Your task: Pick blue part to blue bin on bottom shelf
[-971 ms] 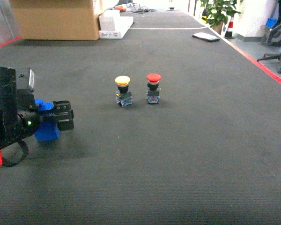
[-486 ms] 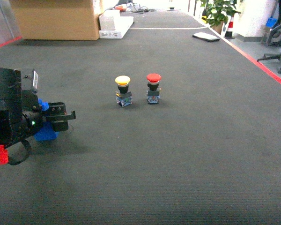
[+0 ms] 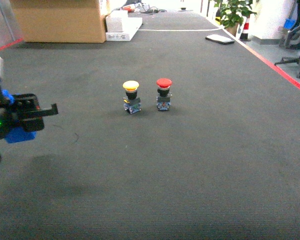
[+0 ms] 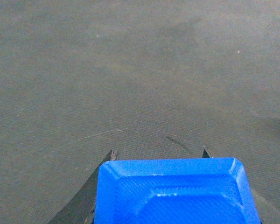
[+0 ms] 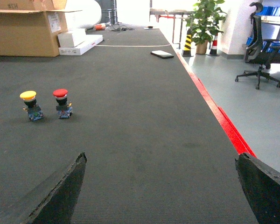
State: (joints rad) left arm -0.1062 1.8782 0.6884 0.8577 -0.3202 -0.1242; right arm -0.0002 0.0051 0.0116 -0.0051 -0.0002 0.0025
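- Fingers (image 4: 102, 186) of the left gripper (image 3: 32, 112) are clamped on the blue part (image 4: 175, 193); the wrist view shows it wedged between the two tips, filling the bottom of the frame.
- Big change over the last second: the left arm has pulled back toward the left edge of the head view and the part looks lifted off the dark mat (image 3: 190, 165), only a soft shadow under it now.
- So the pick looks done, and what's left is carrying it to the bin.
- Right gripper (image 5: 161, 186) hangs idle, fingers wide apart with nothing between them.
- Farther out beyond the fingers, the yellow button (image 3: 131, 96) and red button (image 3: 163, 93) stand side by side, untouched.
- Blue bins show on a rack at the far right of the background, so the base probably has to turn.
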